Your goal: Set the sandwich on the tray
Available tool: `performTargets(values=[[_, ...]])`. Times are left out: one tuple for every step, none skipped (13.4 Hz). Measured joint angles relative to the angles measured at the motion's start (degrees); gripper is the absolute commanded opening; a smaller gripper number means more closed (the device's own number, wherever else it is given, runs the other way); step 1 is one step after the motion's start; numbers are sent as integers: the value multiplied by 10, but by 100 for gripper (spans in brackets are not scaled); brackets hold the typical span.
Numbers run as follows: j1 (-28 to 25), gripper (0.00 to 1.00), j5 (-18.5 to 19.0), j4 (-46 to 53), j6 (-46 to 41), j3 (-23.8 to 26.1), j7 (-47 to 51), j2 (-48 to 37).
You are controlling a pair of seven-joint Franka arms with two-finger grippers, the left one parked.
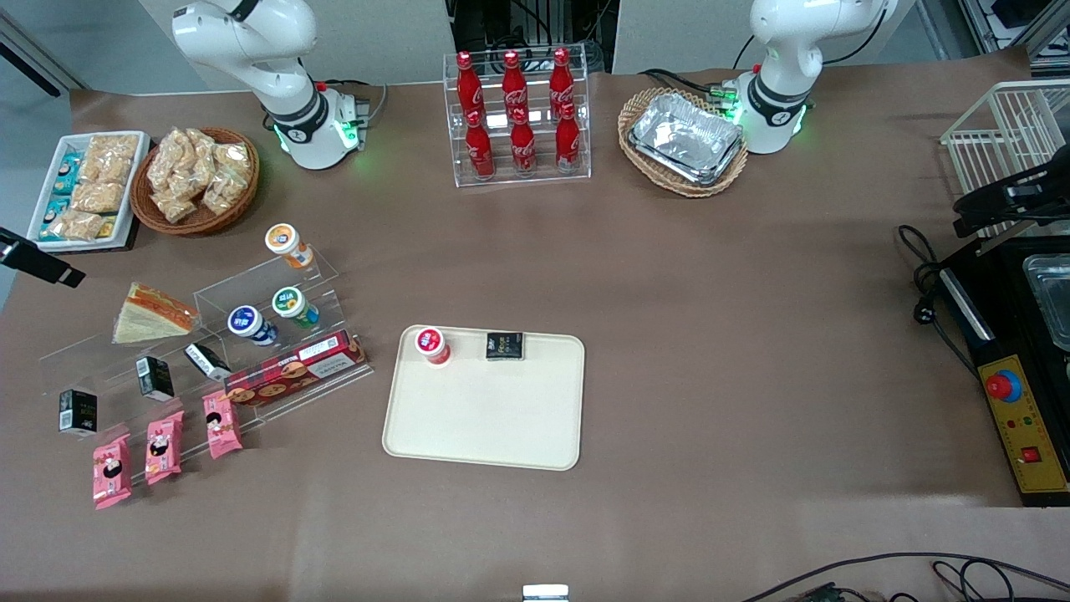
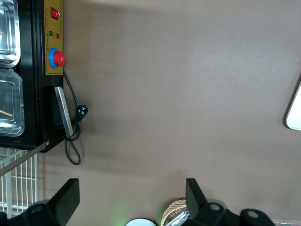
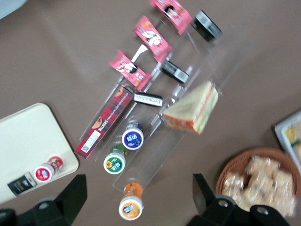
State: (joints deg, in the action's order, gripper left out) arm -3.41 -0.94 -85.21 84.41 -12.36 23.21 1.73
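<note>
Likely light and squashy, the sandwich [image 1: 155, 313] sits on the clear rack at the front view's left; grip its bread faces gently. Gripper [image 3: 140, 197] hovers above, fingers wide; tray [image 1: 485, 418] waits mid-frame.

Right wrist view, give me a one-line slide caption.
Open gripper hovers above the clear display rack, where the wrapped sandwich waits, with the tray beside it.
</note>
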Motion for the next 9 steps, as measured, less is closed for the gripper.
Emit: performTargets(values=[[2,100,0,-3,-5,-2,49,0],[5,100,0,-6,-7,-4,101,0],[11,100,-1,-9,-8,-6,147,1],[17,100,-2,-12,-8,-7,175,2],[20,100,-5,-15,-8,-9,194,6],[22,100,-7,-16,-6,-14,208,10],[22,100,-7,-16,-1,-21,216,15],[22,100,-8,-17,3,-31,218,21],[23,100,-8,-21,12,-42,219,26]])
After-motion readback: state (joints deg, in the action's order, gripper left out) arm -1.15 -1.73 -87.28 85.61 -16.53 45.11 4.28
